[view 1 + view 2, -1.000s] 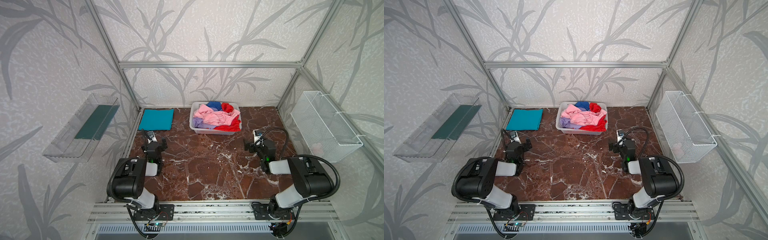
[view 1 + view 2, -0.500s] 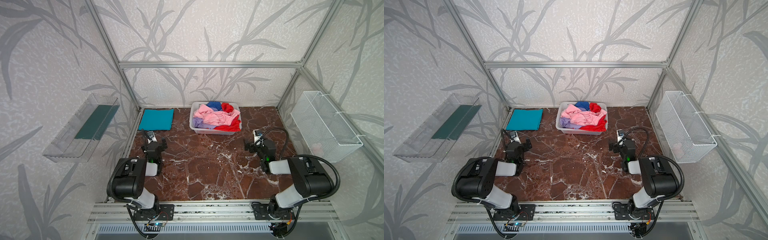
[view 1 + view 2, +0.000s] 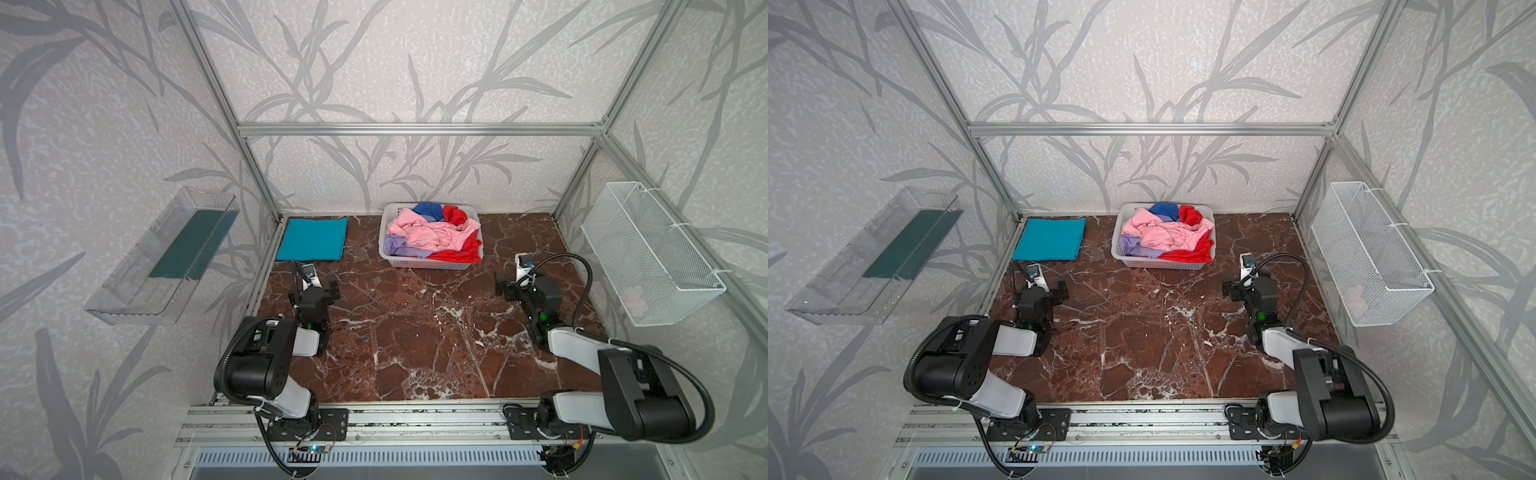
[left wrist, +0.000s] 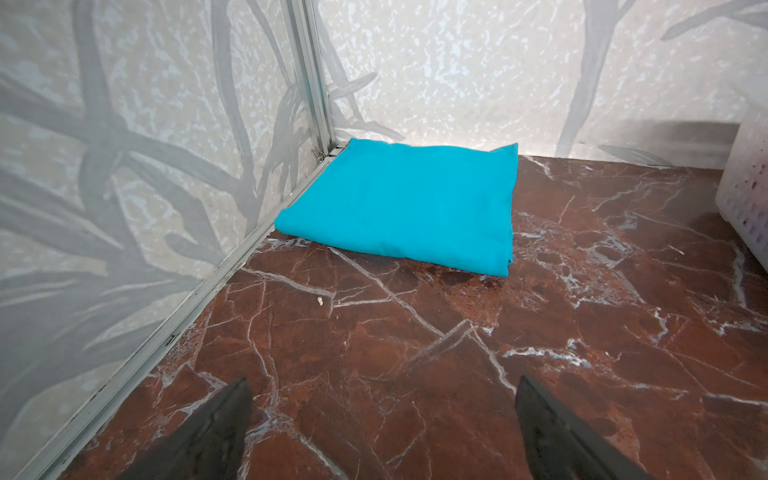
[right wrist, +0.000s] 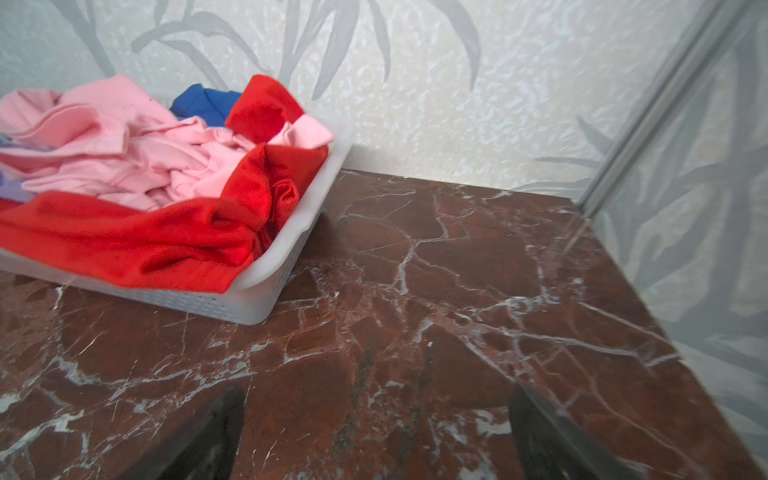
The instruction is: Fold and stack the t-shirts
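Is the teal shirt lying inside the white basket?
No, the folded teal shirt lies on the table by the corner, apart from the white basket.

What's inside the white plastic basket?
In the white perforated plastic basket: a light pink t-shirt on top, with a red t-shirt, blue t-shirt and lavender t-shirt partly under it. Anything deeper is covered.

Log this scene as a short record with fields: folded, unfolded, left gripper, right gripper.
folded: teal t-shirt, lying flat in the far left corner of the table
unfolded: pink t-shirt, red t-shirt, blue t-shirt and lavender t-shirt, heaped in the white basket
left gripper: open, empty, facing the teal t-shirt
right gripper: open, empty, short of the basket
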{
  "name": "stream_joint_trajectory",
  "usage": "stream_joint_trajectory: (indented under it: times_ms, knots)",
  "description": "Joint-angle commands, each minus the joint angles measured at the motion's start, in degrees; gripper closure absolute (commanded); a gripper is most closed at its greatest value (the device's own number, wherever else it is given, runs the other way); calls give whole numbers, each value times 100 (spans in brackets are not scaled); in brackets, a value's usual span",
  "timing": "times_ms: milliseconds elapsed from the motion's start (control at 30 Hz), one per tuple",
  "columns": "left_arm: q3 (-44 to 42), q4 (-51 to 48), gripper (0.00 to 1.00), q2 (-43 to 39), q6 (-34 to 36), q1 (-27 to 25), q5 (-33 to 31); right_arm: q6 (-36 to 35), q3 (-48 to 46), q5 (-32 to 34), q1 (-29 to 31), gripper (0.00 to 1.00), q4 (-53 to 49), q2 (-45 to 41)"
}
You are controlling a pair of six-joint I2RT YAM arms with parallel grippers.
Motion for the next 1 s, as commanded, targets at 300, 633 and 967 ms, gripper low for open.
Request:
stream_joint_trajectory:
  times_ms: [300, 633, 967]
  knots:
    - [791, -2144, 1, -1480, 117, -147, -445, 198, 1425, -526, 593, 1, -3428, -1263]
    - [3851, -7389, 1, -1800, -3031, -47, -2065, 1451, 2711, -96, 756, 1, -4635, -65]
    - [3439, -6851, 13, -2454, -3088, -68, 144, 2761, 3889, -22, 720, 44, -4996, 1636]
